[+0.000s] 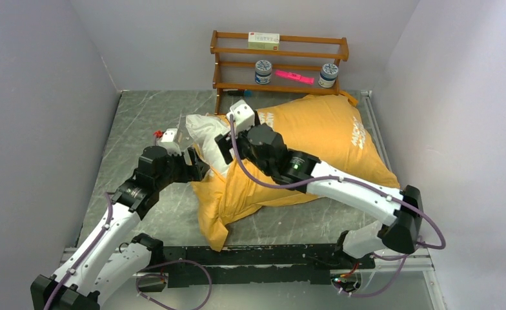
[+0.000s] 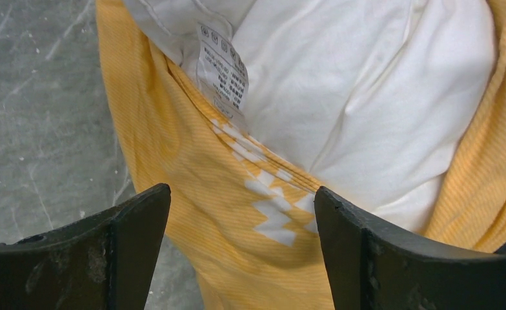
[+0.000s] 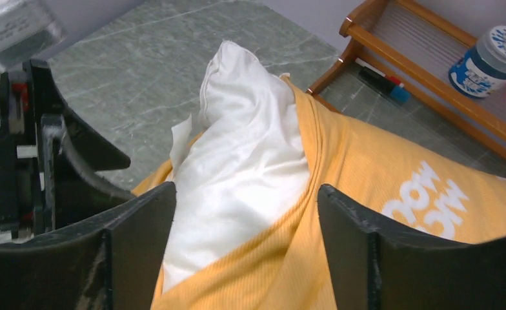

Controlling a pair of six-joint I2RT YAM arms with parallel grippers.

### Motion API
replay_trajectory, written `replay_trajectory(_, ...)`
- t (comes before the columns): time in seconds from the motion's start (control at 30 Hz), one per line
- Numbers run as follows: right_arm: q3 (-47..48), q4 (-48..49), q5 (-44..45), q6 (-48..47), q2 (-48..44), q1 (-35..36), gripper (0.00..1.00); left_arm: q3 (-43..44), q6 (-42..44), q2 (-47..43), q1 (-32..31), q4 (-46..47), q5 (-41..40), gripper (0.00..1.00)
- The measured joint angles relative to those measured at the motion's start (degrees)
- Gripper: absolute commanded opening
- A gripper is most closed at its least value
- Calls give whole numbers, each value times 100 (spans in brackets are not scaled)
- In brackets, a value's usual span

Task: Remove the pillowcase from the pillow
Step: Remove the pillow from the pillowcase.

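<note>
starting at the near edge of the table [image 1: 289, 223] and finding the left gripper [image 2: 241, 194] spread wide, pinching nothing, poised just over the open mouth of the pillowcase [image 2: 192, 187], orange hem right below the gap. finding the right gripper [image 3: 245, 190] likewise spread and empty, hovering over the same opening from the other side, close beside the left one. seeing the pillow [image 3: 244, 148] mostly inside the cover in the middle of the table, with only one white corner bulging out at the left, so judging most of the job not yet done. easy to go wrong here by closing too deep: likely to nip white stuffing along with orange cloth, then to drag both together instead of parting them. equally easy to catch only the care label [image 2: 221, 64] at the edge of the opening, too flimsy a hold for a pull. with two wrists crowded over one small opening, some danger of knocking finger against finger. without a firm hold on the pillow, apt only to slide the bundle across the smooth top by pulling on the cover alone. further back, noting the far end of the cover right by the wooden shelf [image 1: 279, 64] — hard to tell whether touching; apt to bump it with a strong shove that way and to topple the left jar [image 1: 263, 71] or the right jar [image 1: 328, 75].
</note>
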Motion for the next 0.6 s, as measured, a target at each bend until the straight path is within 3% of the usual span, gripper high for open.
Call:
replay_trajectory(0.17,-479,-50,761,103,-450,520,95,0,-393,-146,0,-223,109,85)
replay_trajectory(0.6,-1497,-319,2142,922,-708,1521,99,-214,-1204,-308,-76,-205,629,82)
